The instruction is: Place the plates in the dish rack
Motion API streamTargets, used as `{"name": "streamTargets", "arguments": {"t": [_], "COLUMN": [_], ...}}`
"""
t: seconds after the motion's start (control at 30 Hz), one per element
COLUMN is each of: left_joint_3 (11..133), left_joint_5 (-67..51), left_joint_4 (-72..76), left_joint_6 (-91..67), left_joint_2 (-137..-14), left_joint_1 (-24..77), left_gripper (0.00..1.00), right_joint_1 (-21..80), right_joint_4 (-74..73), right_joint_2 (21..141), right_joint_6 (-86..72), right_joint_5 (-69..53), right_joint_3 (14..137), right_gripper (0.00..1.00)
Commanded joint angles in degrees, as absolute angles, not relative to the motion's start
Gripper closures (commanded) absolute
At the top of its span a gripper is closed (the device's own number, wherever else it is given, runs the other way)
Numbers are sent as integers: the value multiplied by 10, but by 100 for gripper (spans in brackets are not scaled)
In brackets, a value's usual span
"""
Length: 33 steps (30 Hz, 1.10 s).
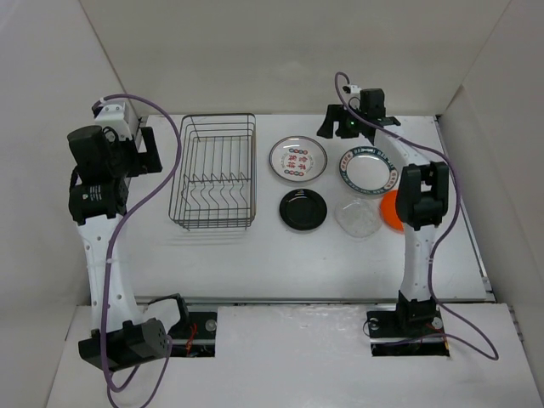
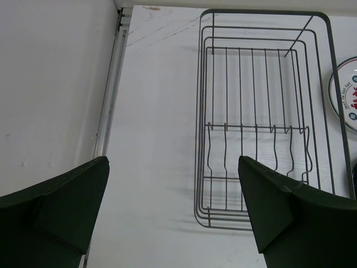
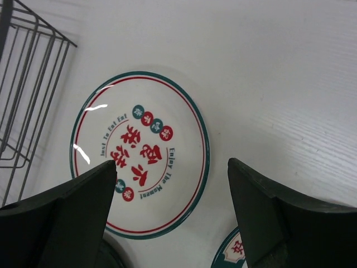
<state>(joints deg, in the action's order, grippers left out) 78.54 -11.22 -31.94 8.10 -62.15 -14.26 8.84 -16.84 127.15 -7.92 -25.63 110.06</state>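
- The dish rack (image 1: 217,172) stands on the left half of the white table (image 1: 255,263), with its row of upright prongs toward the near end.
- All five plates lie flat on the table to the right of the rack, outside it.
- Far row: the white plate with red and green marks (image 1: 298,159) is just beside the rack, and the green-rimmed plate (image 1: 370,169) lies to its right.
- Near row, left to right: the black plate (image 1: 303,209), the clear plate (image 1: 358,217) and the orange plate (image 1: 389,210). The orange one is partly hidden behind the right arm (image 1: 418,221).
- The left gripper (image 2: 173,212) hangs left of the rack, on its far side. Its jaws are wide apart and hold nothing. Its wrist camera looks down along the rack's left wall to the prongs.
- The right gripper (image 3: 173,212) is at the far side of the plates, near the green-rimmed one, jaws apart with nothing between them. In its wrist camera the white plate with red and green marks fills the gap between the fingers. The fingers do not touch that plate.
- A corner of the rack shows at that view's upper left, apart from the plate.
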Motion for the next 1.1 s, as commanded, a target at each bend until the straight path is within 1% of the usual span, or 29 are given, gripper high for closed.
{"name": "streamTargets", "arguments": {"t": [0.0, 0.07, 0.13, 0.43, 0.57, 0.6, 0.63, 0.9, 1.0, 1.03, 1.07], "left_joint_3": [784, 784, 784, 784, 789, 789, 789, 795, 795, 788, 788], "left_joint_5": [-127, -127, -133, -138, -138, -138, -138, -143, -138, -129, -122], "left_joint_4": [-301, -301, -307, -312, -317, -317, -317, -317, -317, -317, -317], "left_joint_6": [85, 85, 91, 91, 96, 96, 96, 96, 96, 96, 96], "left_joint_2": [-613, -613, -613, -613, -607, -607, -607, -607, -607, -607, -607], "left_joint_1": [-144, -144, -144, -144, -144, -144, -144, -144, -144, -144, -144], "left_gripper": [0, 0, 0, 0, 0, 0, 0, 0, 0, 0, 0], "right_joint_1": [92, 92, 92, 98, 104, 104, 104, 104, 98, 92, 92], "right_joint_4": [-204, -240, -257, -275, -301, -307, -315, -342, -353, -353, -360], "right_joint_2": [1295, 1337, 1360, 1433, 1447, 1452, 1452, 1469, 1476, 1482, 1482], "right_joint_6": [-55, -46, -40, -35, -35, -35, -35, -53, -75, -80, -80], "right_joint_5": [-302, -297, -316, -303, -316, -316, -316, -303, -297, -302, -302], "right_joint_3": [1181, 1222, 1242, 1253, 1278, 1278, 1283, 1294, 1294, 1294, 1294], "right_gripper": [15, 15, 16, 16, 22, 27, 30, 36, 48, 50, 61]}}
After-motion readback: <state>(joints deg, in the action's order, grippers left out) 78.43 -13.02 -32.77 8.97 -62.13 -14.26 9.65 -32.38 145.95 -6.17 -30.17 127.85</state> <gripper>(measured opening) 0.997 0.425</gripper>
